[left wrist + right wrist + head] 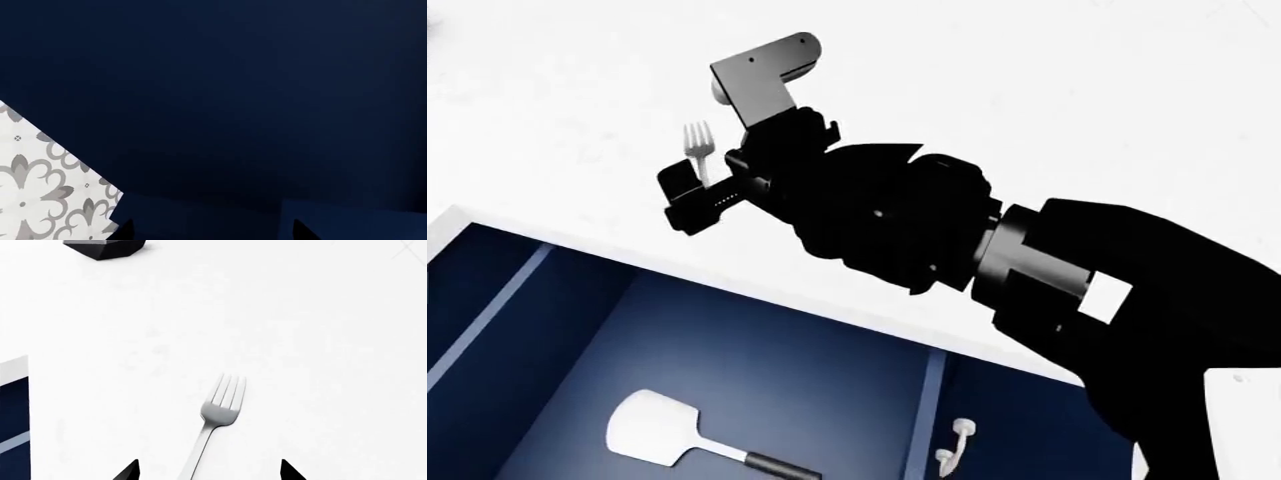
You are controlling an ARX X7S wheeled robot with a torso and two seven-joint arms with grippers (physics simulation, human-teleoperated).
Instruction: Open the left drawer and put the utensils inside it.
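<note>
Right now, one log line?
navy-blue left drawer: open | white-bladed spatula: inside | grey metal fork: on counter | right end effector: open, straddling fork

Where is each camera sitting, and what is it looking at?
Head view: high on the robot, looking down at the open left drawer holding the spatula; right arm shows.
Left wrist view: faces a navy panel and patterned floor; fingertips show.
Right wrist view: above the white counter; fingertips straddle the fork.
Head and right wrist views share the fork.
</note>
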